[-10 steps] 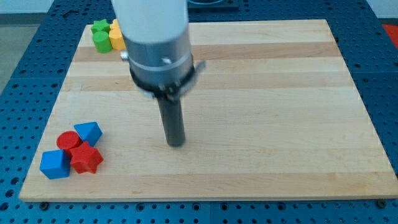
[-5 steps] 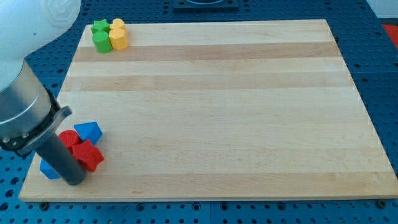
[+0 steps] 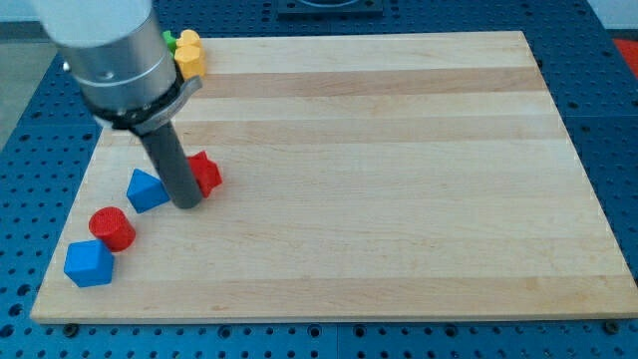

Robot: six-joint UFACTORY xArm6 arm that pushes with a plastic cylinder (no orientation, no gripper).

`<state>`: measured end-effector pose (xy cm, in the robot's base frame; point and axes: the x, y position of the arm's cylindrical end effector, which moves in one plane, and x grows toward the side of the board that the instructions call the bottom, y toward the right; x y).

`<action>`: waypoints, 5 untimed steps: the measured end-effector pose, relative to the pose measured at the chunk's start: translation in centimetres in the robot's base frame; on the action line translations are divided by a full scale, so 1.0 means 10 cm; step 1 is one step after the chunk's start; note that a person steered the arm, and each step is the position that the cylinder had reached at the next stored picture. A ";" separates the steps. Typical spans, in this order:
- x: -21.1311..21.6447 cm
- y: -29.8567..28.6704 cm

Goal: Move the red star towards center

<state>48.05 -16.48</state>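
The red star point(image 3: 206, 174) lies on the wooden board point(image 3: 399, 179) at the view's left, partly hidden by my rod. My tip point(image 3: 186, 203) touches the star's lower left side. A blue triangular block point(image 3: 146, 189) sits just left of the tip. A red cylinder point(image 3: 112, 228) and a blue cube point(image 3: 88, 263) lie further toward the view's bottom left.
A yellow block point(image 3: 189, 56) sits at the board's top left corner, with a green block point(image 3: 169, 40) mostly hidden behind the arm's grey body.
My tip swept from the board's middle to the bottom left cluster, then up and right. The red star and the blue triangular block moved up and right with it.
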 end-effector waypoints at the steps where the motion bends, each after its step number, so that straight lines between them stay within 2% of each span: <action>1: -0.24 0.15; 2: -0.47 0.14; 4: -0.62 -0.38; 5: -0.73 -0.26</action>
<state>40.74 -19.05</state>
